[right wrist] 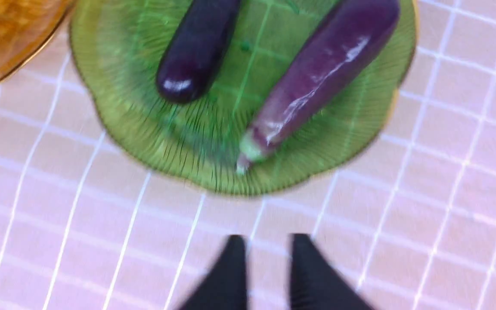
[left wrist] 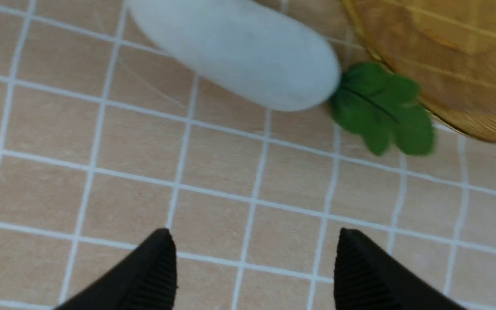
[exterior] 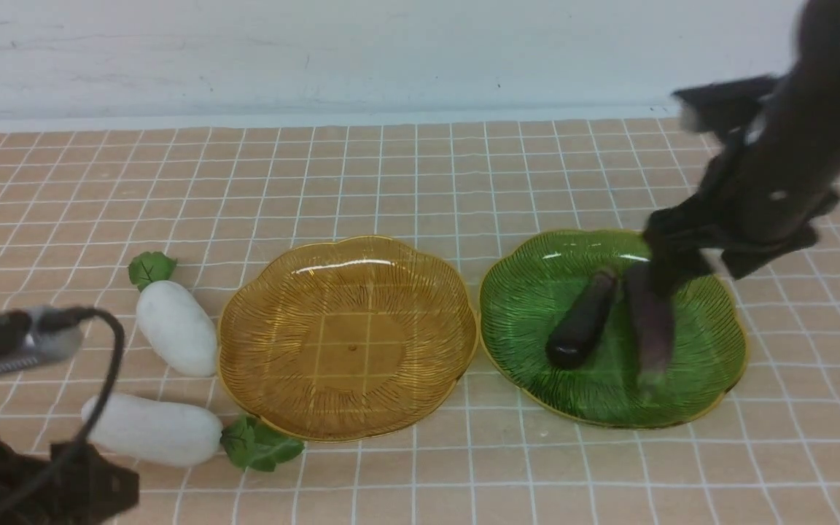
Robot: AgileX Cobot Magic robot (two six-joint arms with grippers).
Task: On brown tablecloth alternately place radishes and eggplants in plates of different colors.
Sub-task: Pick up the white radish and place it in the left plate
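Note:
On the brown tablecloth [exterior: 420,175] the amber-yellow plate [exterior: 347,255] stands empty beside the green plate [exterior: 529,306]. Both eggplants lie in the green plate: the glossy near-black one [exterior: 584,321] [right wrist: 196,47] and the lighter purple one [exterior: 650,328] [right wrist: 317,73]. Two white radishes lie left of the amber plate, one farther back [exterior: 176,328] and one nearer [exterior: 150,430] [left wrist: 239,51]. My left gripper [left wrist: 254,234] is open and empty over bare cloth, short of the near radish. My right gripper [right wrist: 267,241] is empty, its jaws a narrow gap apart, raised by the green plate [right wrist: 144,129].
A white wall runs behind the cloth's far edge. My left arm and its cable [exterior: 110,350] sit at the front left corner, partly covering the near radish. My blurred right arm [exterior: 777,168] hangs over the green plate's right side.

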